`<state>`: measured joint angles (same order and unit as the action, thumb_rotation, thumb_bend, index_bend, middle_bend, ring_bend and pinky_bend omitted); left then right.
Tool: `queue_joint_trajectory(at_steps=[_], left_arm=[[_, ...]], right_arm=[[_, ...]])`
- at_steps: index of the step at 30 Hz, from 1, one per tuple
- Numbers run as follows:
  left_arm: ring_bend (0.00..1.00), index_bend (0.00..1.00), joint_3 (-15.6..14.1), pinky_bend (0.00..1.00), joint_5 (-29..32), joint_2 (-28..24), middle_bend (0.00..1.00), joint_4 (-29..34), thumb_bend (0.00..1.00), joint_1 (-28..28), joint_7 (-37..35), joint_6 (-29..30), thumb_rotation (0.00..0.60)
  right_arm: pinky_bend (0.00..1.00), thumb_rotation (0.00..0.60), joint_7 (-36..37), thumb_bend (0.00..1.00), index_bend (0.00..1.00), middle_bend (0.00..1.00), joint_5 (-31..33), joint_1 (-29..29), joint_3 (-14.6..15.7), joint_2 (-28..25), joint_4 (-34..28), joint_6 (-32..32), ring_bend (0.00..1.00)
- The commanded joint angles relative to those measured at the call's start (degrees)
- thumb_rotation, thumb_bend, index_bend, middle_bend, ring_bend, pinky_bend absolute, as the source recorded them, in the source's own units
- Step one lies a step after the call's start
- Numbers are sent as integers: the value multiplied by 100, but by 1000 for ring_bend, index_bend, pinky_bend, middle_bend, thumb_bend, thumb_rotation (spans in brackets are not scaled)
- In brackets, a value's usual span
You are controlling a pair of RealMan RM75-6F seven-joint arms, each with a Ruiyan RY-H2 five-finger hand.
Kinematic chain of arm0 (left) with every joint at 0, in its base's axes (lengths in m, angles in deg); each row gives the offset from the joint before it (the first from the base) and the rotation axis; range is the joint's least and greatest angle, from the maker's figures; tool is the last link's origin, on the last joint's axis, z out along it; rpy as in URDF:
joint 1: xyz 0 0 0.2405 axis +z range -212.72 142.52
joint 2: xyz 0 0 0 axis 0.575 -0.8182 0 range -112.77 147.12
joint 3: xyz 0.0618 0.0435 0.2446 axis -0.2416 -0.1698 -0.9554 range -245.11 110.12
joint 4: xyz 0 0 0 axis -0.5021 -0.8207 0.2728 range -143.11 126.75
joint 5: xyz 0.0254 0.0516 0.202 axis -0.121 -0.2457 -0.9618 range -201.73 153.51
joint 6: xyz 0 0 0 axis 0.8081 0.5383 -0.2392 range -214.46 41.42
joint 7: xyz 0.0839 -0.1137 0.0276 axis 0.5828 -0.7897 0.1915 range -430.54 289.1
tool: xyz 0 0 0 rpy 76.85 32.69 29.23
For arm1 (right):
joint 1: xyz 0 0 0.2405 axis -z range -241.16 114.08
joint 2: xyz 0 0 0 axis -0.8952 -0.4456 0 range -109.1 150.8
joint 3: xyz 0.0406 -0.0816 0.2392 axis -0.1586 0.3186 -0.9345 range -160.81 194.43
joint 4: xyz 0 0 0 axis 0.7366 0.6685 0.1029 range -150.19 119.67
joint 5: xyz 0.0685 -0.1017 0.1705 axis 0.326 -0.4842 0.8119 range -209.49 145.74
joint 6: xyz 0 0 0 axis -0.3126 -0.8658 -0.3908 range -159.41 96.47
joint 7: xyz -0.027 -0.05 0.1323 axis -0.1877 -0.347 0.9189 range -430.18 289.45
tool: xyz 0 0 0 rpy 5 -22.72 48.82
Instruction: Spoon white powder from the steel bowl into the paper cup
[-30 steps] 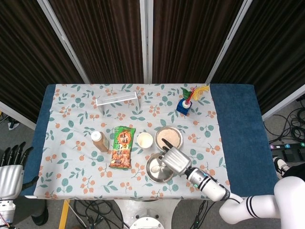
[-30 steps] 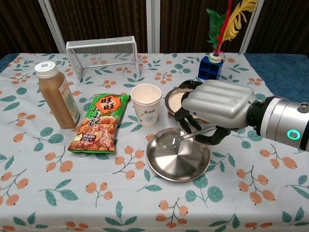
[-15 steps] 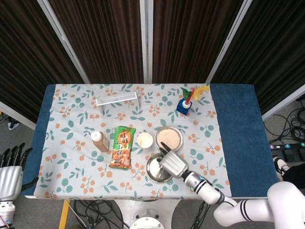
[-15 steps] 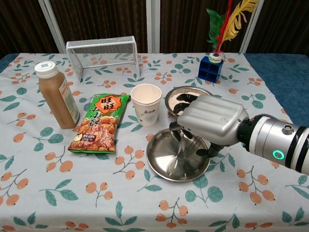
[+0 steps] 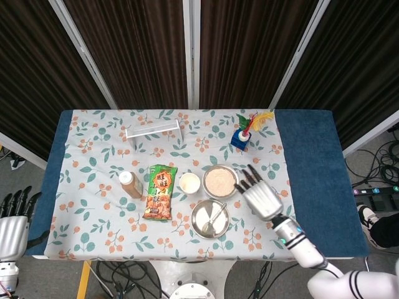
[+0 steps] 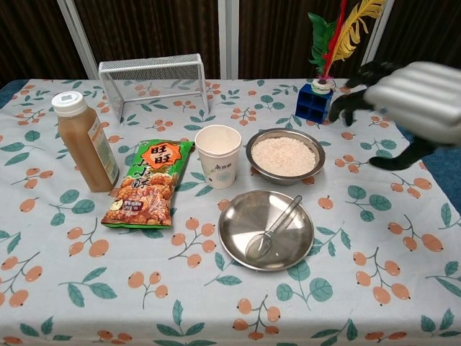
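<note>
We see the table first, spread with a floral cloth and carrying everything else. Our right robot hand hangs in the air above the table's right side, holding nothing, its dark fingers spread apart; in the head view the right robot hand sits just to the right of the steel bowl. Our left robot hand shows only in the head view, off the table's left edge, fingers upright and apart, holding nothing.

A wire rack stands at the back left. The snack bag lies flat left of centre, and the bottle of brown liquid stands upright to its left with a white cap. The steel plate rests in front of the steel bowl and paper cup, and the spoon lies on it, bowl end toward the near side and handle pointing up toward the right.

The steel bowl sits right of centre, filled with white powder. The paper cup stands upright just to its left, apart from it, beside the snack bag. A blue block holding coloured feathers stands behind the steel bowl.
</note>
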<state>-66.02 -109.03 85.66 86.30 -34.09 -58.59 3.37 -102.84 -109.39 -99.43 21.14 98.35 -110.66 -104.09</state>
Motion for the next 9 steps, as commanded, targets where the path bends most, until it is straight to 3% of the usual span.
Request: queue_joint_trajectory(at_steps=[1, 4, 9], left_arm=[[74, 211, 19, 70, 21, 20, 144, -9, 52, -27, 0, -37, 600], [74, 211, 42, 70, 41, 45, 144, 1, 52, -59, 26, -72, 600], [73, 211, 81, 70, 56, 56, 144, 66, 52, -116, 108, -116, 600]], right_arm=[[0, 600, 1027, 161, 91, 186, 113, 828, 53, -863, -266, -797, 26], [0, 600, 1818, 161, 7, 104, 116, 1340, 123, -1217, -254, -1210, 0], [0, 600, 2558, 161, 0, 76, -61, 1996, 149, -1432, -171, -1850, 0]])
